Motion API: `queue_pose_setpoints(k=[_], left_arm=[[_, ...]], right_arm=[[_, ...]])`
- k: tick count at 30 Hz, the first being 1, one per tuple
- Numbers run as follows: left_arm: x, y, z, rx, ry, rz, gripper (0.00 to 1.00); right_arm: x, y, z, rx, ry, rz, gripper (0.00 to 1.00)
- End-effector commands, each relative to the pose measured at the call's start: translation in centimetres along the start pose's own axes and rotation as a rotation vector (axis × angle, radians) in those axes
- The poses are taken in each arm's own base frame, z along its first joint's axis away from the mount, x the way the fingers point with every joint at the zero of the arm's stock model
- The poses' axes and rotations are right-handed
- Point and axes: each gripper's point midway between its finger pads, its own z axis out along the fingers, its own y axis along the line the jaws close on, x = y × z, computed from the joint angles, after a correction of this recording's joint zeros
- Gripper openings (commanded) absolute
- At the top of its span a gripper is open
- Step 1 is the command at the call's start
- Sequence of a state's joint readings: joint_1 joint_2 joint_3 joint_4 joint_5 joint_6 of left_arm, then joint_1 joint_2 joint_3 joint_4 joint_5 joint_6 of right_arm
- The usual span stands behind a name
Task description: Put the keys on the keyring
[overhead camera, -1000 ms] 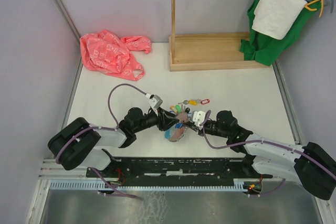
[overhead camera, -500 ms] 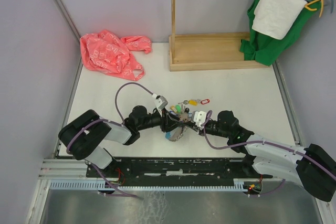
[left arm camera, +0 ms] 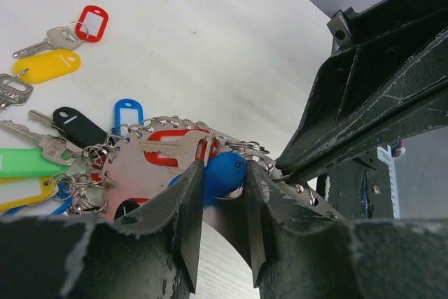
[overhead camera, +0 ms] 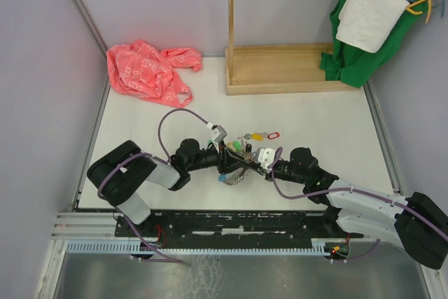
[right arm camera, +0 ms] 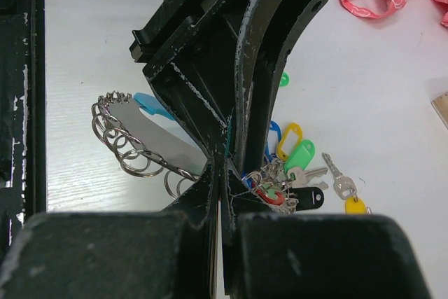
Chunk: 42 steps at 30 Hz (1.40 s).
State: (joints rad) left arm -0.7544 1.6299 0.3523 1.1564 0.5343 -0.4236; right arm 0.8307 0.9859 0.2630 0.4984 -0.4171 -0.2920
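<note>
**benchrat:** Quick status. The keyring [right arm camera: 117,129] sits mid-worktop [overhead camera: 315,117], nearer the near edge than the far one, and both arms are nosed right in on it. The left end effector [left arm camera: 224,173] has its jaws a bit apart, straddling a blue key tag. The tag fills the gap, but I can't tell if it's actually being squeezed. The right end effector [right arm camera: 218,174] is pressed fully together right where the beaded metal runs in. It looks like a pinch on the wire, but I can't confirm that.

**torque_tom:** And the keys [right arm camera: 283,176]?

**benchrat:** A tangle of them looks hooked on the ring. A red-tagged key [left arm camera: 89,24] and a yellow-tagged key [left arm camera: 47,66] lie loose just beyond it, toward the far edge.

**torque_tom:** What bites you from here?

**benchrat:** My guesses:
- The blue tag looks smooth and rounded, so an off-centre squeeze could squirt it out and the ring flops.
- The two end effectors are almost touching, so a small twist from either could knock them together.
- The little split rings and tags are piled up, so one could snag and drag the whole clump when the ring moves.

**torque_tom:** Any writing or brand?

**benchrat:** Nothing readable. The tags look blank, and I see no logo on the arms.
</note>
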Motion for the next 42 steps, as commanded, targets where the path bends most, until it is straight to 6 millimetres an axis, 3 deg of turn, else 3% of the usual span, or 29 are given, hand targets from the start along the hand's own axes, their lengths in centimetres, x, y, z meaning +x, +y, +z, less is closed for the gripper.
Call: queue_pose_setpoints(k=[1, 6, 12, 17, 26, 32, 35, 39, 40, 41, 42], left_arm=[[1.3, 0.4, 0.1, -0.029, 0.056, -0.044, 0.37], [2.0, 1.8, -2.1, -0.175, 0.085, -0.038, 0.43], [0.1, 3.3, -5.3, -0.376, 0.022, -0.031, 0.53], [-2.6, 3.9, -8.0, -0.524, -0.069, -0.035, 0.61], [-8.3, 2.7, -14.5, -0.728, -0.288, -0.117, 0.76], [-11.3, 1.2, -18.8, -0.804, -0.414, -0.147, 0.87], [-12.5, 0.6, -20.4, -0.841, -0.440, -0.153, 0.93], [-14.8, -0.9, -22.7, -0.885, -0.450, -0.133, 0.99], [-15.2, -1.2, -23.2, -0.895, -0.447, -0.128, 0.99], [-15.7, -1.6, -23.8, -0.901, -0.445, -0.119, 0.99], [-16.1, -2.0, -24.3, -0.907, -0.439, -0.105, 0.99]], right_arm=[[-3.8, -1.6, -0.1, 0.065, -0.119, -0.059, 0.01], [-3.3, -2.8, -0.8, 0.139, -0.050, -0.004, 0.01], [-1.3, -2.4, -1.8, 0.184, 0.065, 0.213, 0.01], [1.7, -2.1, -3.3, 0.279, 0.193, 0.407, 0.02], [6.8, -5.1, -8.7, 0.722, 0.337, 0.603, 0.06], [8.3, -6.3, -9.9, 0.886, 0.372, 0.662, 0.26], [7.3, -7.4, -10.8, 0.946, 0.393, 0.657, 0.37], [4.7, -8.3, -13.0, 1.006, 0.435, 0.640, 0.66], [3.9, -8.6, -13.6, 1.019, 0.435, 0.633, 0.86], [3.0, -9.0, -14.3, 1.041, 0.427, 0.624, 0.98], [2.3, -9.3, -15.1, 1.065, 0.422, 0.617, 1.00]])
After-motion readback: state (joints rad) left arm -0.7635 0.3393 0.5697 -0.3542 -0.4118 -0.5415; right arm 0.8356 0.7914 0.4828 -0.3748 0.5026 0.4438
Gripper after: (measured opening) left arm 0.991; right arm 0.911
